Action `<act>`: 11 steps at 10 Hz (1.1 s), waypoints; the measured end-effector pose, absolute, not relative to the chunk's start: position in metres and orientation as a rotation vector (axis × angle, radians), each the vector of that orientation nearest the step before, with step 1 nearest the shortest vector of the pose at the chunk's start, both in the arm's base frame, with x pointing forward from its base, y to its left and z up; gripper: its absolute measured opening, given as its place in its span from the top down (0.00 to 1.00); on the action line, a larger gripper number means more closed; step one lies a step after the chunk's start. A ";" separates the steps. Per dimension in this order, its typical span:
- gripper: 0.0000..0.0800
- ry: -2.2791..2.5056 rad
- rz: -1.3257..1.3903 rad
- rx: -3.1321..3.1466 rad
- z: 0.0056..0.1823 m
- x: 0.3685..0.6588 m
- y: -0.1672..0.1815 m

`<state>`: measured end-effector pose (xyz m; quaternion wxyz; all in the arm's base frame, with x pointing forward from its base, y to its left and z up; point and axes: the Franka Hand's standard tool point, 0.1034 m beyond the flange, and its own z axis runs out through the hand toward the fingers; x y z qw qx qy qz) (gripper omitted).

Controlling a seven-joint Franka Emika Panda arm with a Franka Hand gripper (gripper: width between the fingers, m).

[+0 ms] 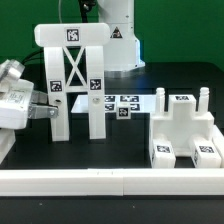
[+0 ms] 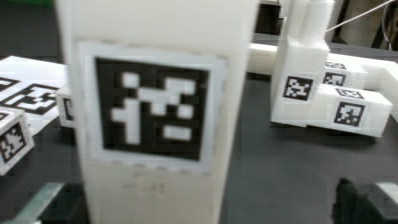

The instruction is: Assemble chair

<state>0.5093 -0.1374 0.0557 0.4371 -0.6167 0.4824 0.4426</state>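
A tall white chair piece (image 1: 75, 75) stands upright on the black table, with a top bar, crossed braces and tags. My gripper (image 1: 54, 110) reaches in from the exterior view's left, level with the lower part of that piece's nearest post. In the wrist view the post (image 2: 157, 110) fills the middle with a large tag on it. It stands between my gripper's (image 2: 210, 205) dark fingertips (image 2: 365, 200), which are wide apart and not pressed on it. A second blocky white chair piece (image 1: 185, 130) with tags sits at the exterior view's right.
The marker board (image 1: 125, 100) lies flat behind the upright piece. A long white border rail (image 1: 110, 182) runs along the front of the table. The arm's white base (image 1: 118, 35) stands at the back. Tagged white surfaces (image 2: 27, 100) show beside the post in the wrist view.
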 end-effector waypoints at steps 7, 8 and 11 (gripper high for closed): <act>0.64 1.199 1.103 -1.529 0.054 0.508 -0.138; 0.64 1.200 1.103 -1.529 0.054 0.508 -0.138; 0.64 1.152 1.026 -1.574 0.079 0.514 -0.149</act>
